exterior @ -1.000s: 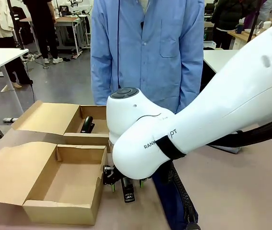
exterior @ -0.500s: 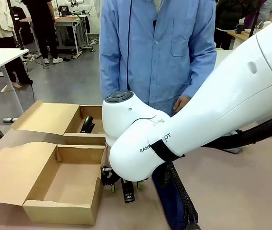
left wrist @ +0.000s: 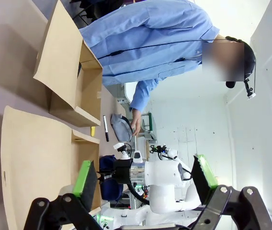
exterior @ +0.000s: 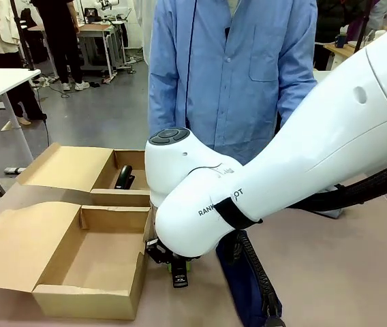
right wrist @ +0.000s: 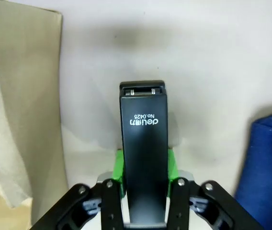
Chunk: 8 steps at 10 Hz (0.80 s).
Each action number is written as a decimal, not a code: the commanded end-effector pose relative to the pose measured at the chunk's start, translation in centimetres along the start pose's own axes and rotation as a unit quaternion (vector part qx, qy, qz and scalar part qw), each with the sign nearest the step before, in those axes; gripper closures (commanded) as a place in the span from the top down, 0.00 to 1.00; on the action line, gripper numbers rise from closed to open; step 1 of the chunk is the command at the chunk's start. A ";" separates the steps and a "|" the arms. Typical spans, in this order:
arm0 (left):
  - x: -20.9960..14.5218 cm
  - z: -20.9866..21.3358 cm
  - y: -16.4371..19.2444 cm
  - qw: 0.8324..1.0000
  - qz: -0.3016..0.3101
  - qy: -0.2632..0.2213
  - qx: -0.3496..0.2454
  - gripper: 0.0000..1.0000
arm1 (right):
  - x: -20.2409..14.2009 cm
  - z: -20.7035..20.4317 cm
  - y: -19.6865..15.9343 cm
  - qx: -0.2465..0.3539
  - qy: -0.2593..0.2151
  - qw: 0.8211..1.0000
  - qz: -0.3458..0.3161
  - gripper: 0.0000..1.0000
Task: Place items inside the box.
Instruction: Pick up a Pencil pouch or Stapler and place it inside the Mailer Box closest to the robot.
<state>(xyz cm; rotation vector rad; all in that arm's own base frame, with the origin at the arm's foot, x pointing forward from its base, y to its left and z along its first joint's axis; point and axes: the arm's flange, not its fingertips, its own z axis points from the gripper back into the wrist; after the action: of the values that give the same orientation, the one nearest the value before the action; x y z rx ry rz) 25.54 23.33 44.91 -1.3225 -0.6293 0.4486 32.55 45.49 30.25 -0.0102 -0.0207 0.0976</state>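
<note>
A black stapler (right wrist: 143, 139) lies on the table, and my right gripper (right wrist: 144, 167) is shut on its sides with the green pads (right wrist: 119, 168) pressed against it. From the front, this gripper (exterior: 177, 267) sits just right of the near open cardboard box (exterior: 105, 255). The navy-blue pouch (exterior: 238, 289) lies beside it under the arm, just right of the gripper. My left gripper (left wrist: 144, 175) hangs open with nothing in it. A marker pen (left wrist: 105, 128) and a small yellow item (left wrist: 93, 131) lie by the far box.
A second open box (exterior: 122, 194) stands behind the first, with a black object (exterior: 124, 178) inside. A person in a blue shirt (exterior: 234, 75) stands at the far side. Their hand (left wrist: 136, 125) rests on a grey thing.
My right gripper has shut on the stapler; its fingers were spread either side of it before. The person has shifted to the right.
</note>
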 end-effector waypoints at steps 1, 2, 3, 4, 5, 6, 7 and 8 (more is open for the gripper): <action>0.0 -0.1 -0.1 1.000 -0.011 -0.005 -0.013 1.00 | -0.1 -0.4 0.0 -0.015 -0.012 1.000 -0.019 0.00; 0.0 -0.1 -0.1 1.000 -0.011 -0.005 -0.013 1.00 | -0.1 -0.4 0.0 -0.012 -0.012 1.000 -0.021 0.00; 0.0 -0.1 -0.1 1.000 -0.011 -0.005 -0.013 1.00 | -0.1 -0.3 -0.1 -0.011 -0.011 1.000 -0.024 0.00; 0.0 -0.1 -0.1 1.000 -0.011 -0.005 -0.013 1.00 | -0.2 -0.2 -0.2 -0.008 -0.007 1.000 -0.028 0.00; 0.0 -0.1 -0.1 1.000 -0.011 -0.005 -0.013 1.00 | -0.6 0.5 -0.4 0.000 -0.008 0.999 -0.036 0.00; 0.0 -0.1 -0.1 1.000 -0.011 -0.005 -0.013 1.00 | -1.6 1.8 -0.5 0.015 -0.006 0.998 -0.053 0.00; 0.0 -0.1 -0.1 1.000 -0.011 -0.005 -0.013 1.00 | -3.4 3.5 -0.7 0.026 0.003 0.996 -0.082 0.00; 0.0 -0.1 -0.1 1.000 -0.011 -0.005 -0.013 1.00 | -6.1 5.6 -0.9 0.024 -0.004 0.992 -0.123 0.11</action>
<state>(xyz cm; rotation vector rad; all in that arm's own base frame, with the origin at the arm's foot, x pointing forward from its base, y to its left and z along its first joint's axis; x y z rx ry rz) 25.54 23.34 44.93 -1.3223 -0.6296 0.4486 30.00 45.15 33.37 0.0365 -0.0074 -0.0383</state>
